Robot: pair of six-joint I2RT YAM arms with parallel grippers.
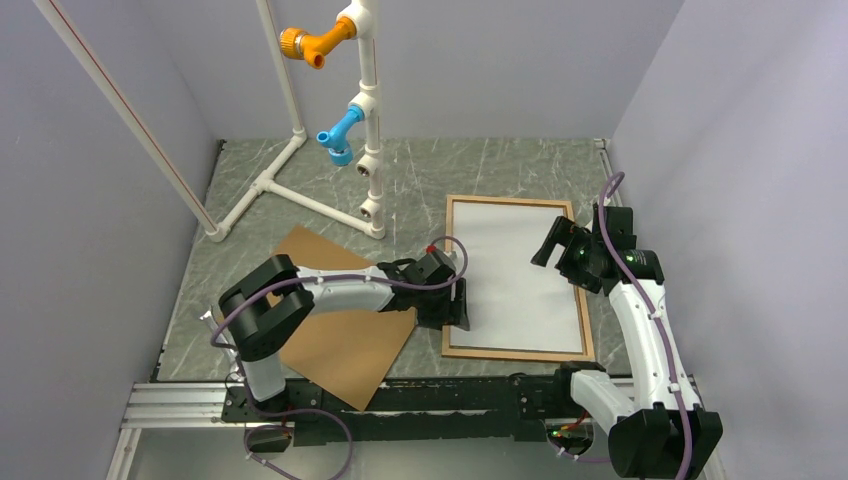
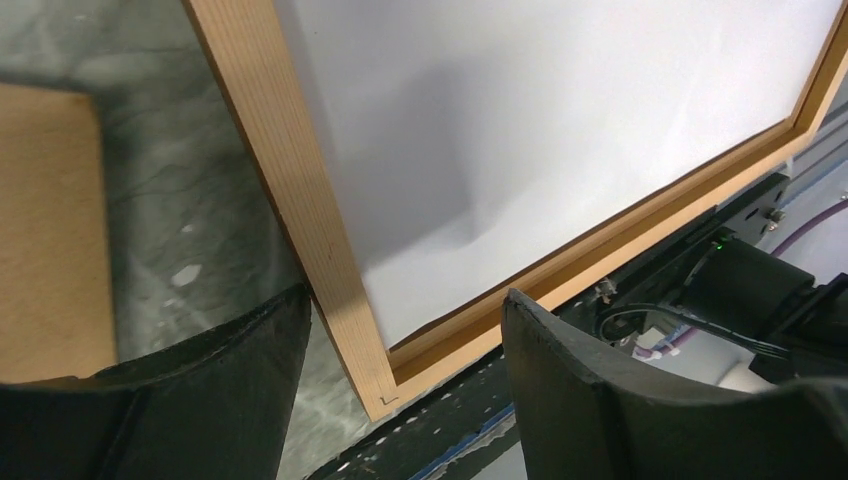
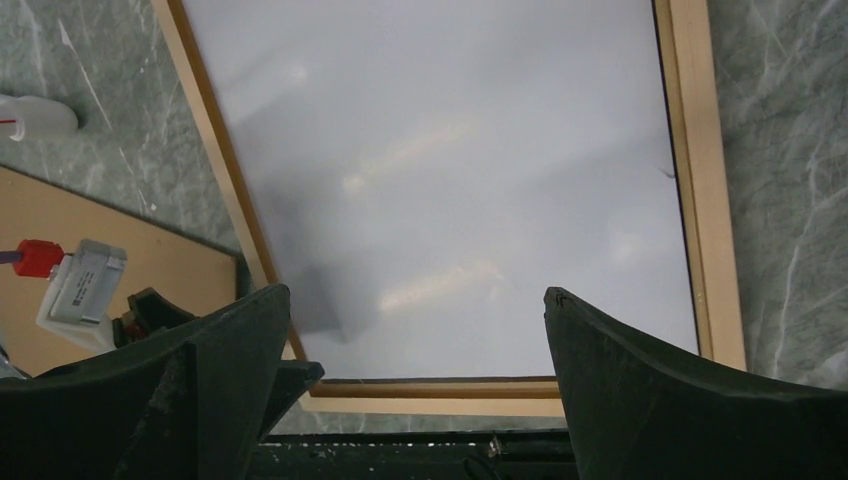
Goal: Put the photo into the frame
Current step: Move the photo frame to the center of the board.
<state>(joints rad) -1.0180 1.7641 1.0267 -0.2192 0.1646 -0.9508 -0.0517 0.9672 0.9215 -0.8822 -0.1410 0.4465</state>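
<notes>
A grey marbled bench (image 1: 500,165) is carrying a thin light-brown wooden rectangular picture frame (image 1: 510,201), which is lying flat. A large white-backed photo (image 1: 520,270) is lying face down inside the frame. Its edges appear to be sitting within the wooden border, so the placing is looking largely done. Closing the back is looking like what is left. A plain brown hardboard sheet (image 1: 340,345) is lying flat to the left of the frame, not yet on it. The left gripper (image 2: 405,310) is straddling the frame's near-left corner, its fingers (image 2: 250,370) spread and released, gripping nothing. The right gripper (image 3: 415,310) is hovering over the frame's right half, fingers wide apart and empty. The photo's printed side is hidden underneath. The left arm (image 1: 340,290) is covering part of the hardboard sheet. Whether the photo is lying fully flat is hard to make out.
</notes>
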